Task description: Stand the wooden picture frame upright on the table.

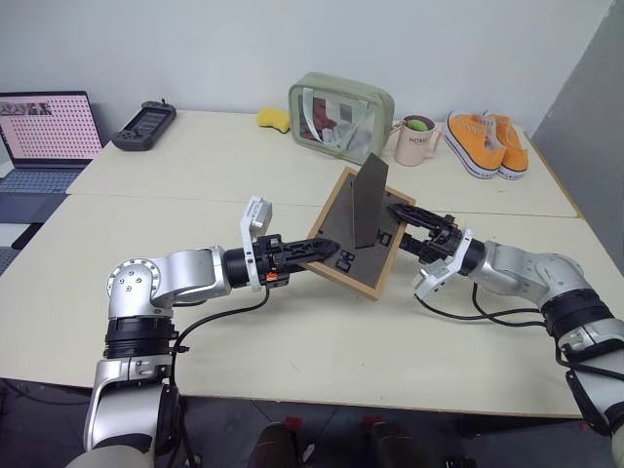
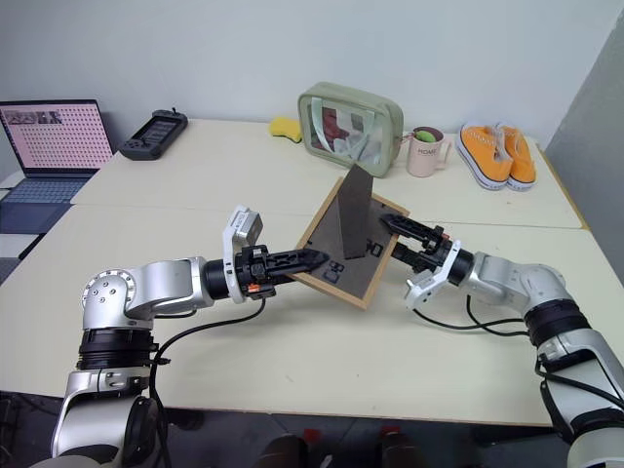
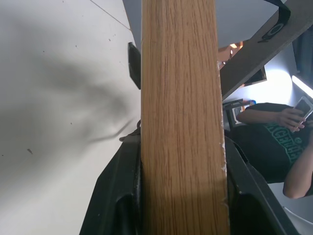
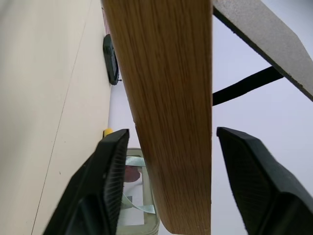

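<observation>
At 10 o'clock on the table (image 1: 195,322) sits an open laptop (image 1: 44,136), with a black handheld controller (image 1: 144,124) just beside it toward 11 o'clock. The left gripper (image 1: 327,250) reaches in from 8 o'clock, and its jaws are clamped on the near-left edge of the wooden picture frame (image 1: 336,229); the left wrist view shows both black fingers (image 3: 122,191) pressed against the light-wood rail. The frame is held tilted above the table centre, dark grey backing facing up, with its triangular prop (image 1: 370,200) swung out and standing up from the board. At 12 o'clock lie a yellow sponge (image 1: 274,119) and a clear green-edged pouch (image 1: 339,115), followed by a pink mug (image 1: 417,138) and a pair of orange shoes (image 1: 487,143) toward 1 o'clock. The right gripper (image 1: 402,222) comes in from 4 o'clock at the frame's right edge; in the right wrist view its fingers (image 4: 105,176) straddle the wooden rail with gaps on both sides, so the jaws stand open, not gripping.
</observation>
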`<move>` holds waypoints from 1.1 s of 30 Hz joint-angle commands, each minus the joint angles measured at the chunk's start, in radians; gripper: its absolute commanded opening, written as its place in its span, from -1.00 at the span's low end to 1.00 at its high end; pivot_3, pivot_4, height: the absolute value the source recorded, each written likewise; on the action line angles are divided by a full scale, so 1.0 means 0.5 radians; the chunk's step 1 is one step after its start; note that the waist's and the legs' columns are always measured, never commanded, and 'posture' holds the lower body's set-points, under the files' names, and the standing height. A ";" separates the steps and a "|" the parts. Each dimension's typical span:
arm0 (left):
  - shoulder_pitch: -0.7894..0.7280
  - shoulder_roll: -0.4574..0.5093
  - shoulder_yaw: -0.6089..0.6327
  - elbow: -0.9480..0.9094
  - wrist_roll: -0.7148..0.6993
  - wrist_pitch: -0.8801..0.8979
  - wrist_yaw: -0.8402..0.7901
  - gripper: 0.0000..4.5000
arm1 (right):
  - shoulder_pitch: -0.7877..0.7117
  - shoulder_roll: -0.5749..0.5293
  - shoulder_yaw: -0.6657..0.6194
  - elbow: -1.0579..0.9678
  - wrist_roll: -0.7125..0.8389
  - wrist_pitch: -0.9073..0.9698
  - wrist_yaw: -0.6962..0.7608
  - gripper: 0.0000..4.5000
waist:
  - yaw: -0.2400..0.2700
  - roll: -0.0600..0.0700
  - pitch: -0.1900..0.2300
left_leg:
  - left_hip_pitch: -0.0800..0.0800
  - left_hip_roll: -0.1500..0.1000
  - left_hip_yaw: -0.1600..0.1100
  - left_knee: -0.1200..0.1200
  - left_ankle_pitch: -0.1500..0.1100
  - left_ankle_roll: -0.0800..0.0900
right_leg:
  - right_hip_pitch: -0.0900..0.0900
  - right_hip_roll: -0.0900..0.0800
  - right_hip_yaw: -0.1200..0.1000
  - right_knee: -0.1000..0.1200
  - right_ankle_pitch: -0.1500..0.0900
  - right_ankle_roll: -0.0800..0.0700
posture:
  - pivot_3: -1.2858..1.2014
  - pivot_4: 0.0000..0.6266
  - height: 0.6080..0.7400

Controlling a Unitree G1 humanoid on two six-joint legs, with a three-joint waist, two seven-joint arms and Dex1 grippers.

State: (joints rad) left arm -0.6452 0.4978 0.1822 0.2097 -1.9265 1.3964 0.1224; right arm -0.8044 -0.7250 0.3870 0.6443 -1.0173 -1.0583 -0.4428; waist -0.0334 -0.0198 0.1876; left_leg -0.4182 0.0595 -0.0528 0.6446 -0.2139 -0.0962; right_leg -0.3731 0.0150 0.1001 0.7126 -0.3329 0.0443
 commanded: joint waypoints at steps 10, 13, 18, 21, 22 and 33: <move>-0.045 0.004 0.038 -0.044 -0.091 -0.023 -0.006 -0.42 | -0.033 -0.016 -0.015 -0.029 0.066 0.001 -0.055 -0.40 | 0.000 0.000 0.000 | 0.000 0.000 0.000 0.000 0.000 0.000 | 0.000 0.000 0.000 0.000 0.000 0.000 | 0.03 -0.52 1.00; -0.060 0.008 0.036 -0.036 -0.091 -0.027 0.003 -0.42 | -0.026 -0.011 -0.020 -0.033 0.075 0.012 -0.051 -0.40 | 0.000 0.000 0.000 | 0.000 0.000 0.000 0.000 0.000 0.000 | 0.000 0.000 0.000 0.000 0.000 0.000 | 0.03 -0.52 1.00; -0.067 0.033 0.018 -0.063 -0.091 -0.022 -0.015 -0.42 | -0.018 -0.007 -0.015 -0.037 0.079 0.014 -0.043 -0.40 | 0.000 0.000 0.000 | 0.000 0.000 0.000 0.000 0.000 0.000 | 0.000 0.000 0.000 0.000 0.000 0.000 | 0.03 -0.52 1.00; -0.069 0.076 0.003 -0.108 -0.091 -0.036 -0.030 -0.42 | -0.014 -0.004 -0.013 -0.036 0.086 0.014 -0.034 -0.40 | 0.000 0.000 0.000 | 0.000 0.000 0.000 0.000 0.000 0.000 | 0.000 0.000 0.000 0.000 0.000 0.000 | 0.03 -0.52 1.00; -0.065 0.084 0.005 -0.127 -0.091 -0.057 -0.017 -0.42 | -0.011 -0.004 -0.012 -0.037 0.088 0.014 -0.033 -0.40 | 0.000 0.000 0.000 | 0.000 0.000 0.000 0.000 0.000 0.000 | 0.000 0.000 0.000 0.000 0.000 0.000 | 0.03 -0.52 1.00; -0.030 0.106 -0.024 -0.153 -0.091 -0.104 0.003 -0.42 | -0.025 -0.003 -0.001 -0.046 0.076 0.025 -0.038 -0.40 | 0.000 0.000 0.000 | 0.000 0.000 0.000 0.000 0.000 0.000 | 0.000 0.000 0.000 0.000 0.000 0.000 | 0.03 -0.52 1.00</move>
State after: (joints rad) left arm -0.6438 0.5319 0.1570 0.1945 -1.9621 1.3603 0.1209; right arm -0.8045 -0.7209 0.3909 0.6323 -1.0068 -1.0432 -0.4602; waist -0.0333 -0.0198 0.1876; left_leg -0.4182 0.0595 -0.0528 0.6447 -0.2139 -0.0961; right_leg -0.3731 0.0150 0.1001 0.7128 -0.3329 0.0443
